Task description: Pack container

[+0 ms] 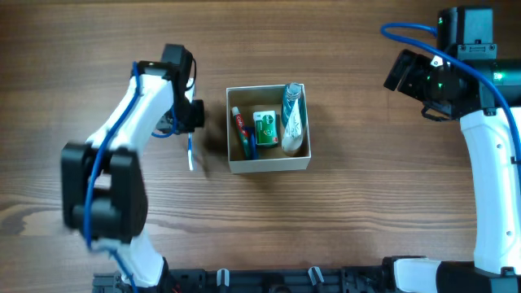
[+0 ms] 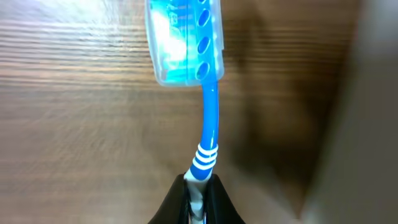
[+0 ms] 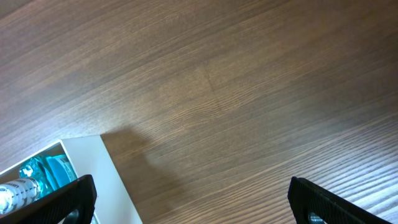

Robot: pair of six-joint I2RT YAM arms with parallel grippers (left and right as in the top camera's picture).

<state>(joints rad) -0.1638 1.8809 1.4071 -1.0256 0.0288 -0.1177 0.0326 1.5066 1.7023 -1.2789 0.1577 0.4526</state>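
Observation:
The container [image 1: 269, 165], a white-walled cardboard box with a brown inside, sits at the table's middle. It holds a red toothpaste tube [image 1: 241, 130], a green packet [image 1: 265, 129] and a clear blue-green bottle [image 1: 292, 120]. My left gripper [image 1: 187, 130] is shut on the handle of a blue toothbrush [image 2: 207, 134] with a clear blue head cap [image 2: 184, 40], held above the table just left of the box. The toothbrush also shows in the overhead view [image 1: 190, 153]. My right gripper [image 3: 193, 199] is open and empty, well right of the box, whose wall [image 3: 115, 180] shows at its lower left.
Bare wooden table [image 1: 358, 203] surrounds the box. The right arm's base and body [image 1: 488, 163] stand along the right edge. The left arm [image 1: 114, 179] reaches up from the front left.

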